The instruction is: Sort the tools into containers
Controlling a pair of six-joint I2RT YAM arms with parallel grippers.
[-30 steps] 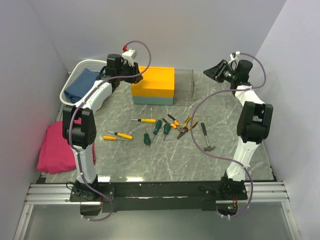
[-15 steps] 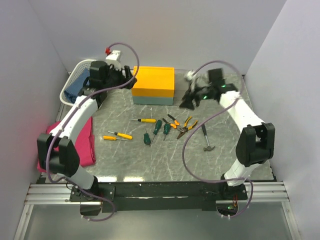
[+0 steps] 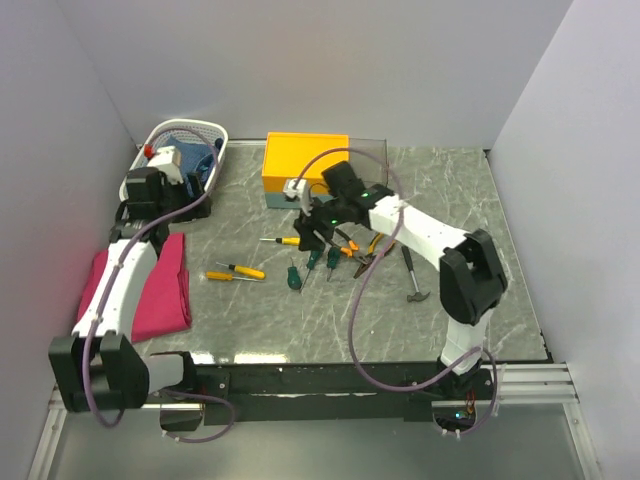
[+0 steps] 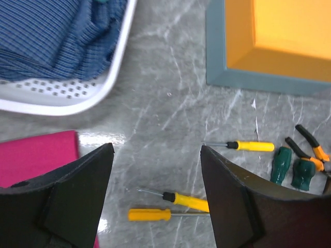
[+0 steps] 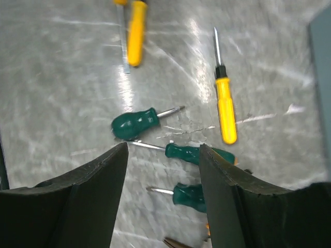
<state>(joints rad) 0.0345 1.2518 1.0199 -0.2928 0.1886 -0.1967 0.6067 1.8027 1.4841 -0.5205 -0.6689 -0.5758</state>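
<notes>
The tools lie loose mid-table: three yellow-handled screwdrivers point(image 3: 288, 240) point(image 3: 237, 271), three green-handled screwdrivers point(image 3: 315, 253), orange-handled pliers point(image 3: 375, 250) and a hammer point(image 3: 412, 275). The yellow-topped box point(image 3: 305, 165) stands behind them. The white basket point(image 3: 200, 125) is at the back left with blue cloth in it. My left gripper point(image 3: 192, 207) is open and empty in front of the basket; its view shows two yellow screwdrivers point(image 4: 186, 200) between the fingers. My right gripper point(image 3: 312, 228) is open and empty, low over the green screwdrivers point(image 5: 194, 153) point(image 5: 135, 123).
A folded pink cloth point(image 3: 140, 290) lies at the left edge under my left arm. A clear panel point(image 3: 368, 165) stands against the right side of the box. Grey walls close the table on three sides.
My left gripper swung from the box leftward and nearer, to just in front of the basket. My right arm swept from the far right corner to over the tools. Both opened wider and stayed empty.
</notes>
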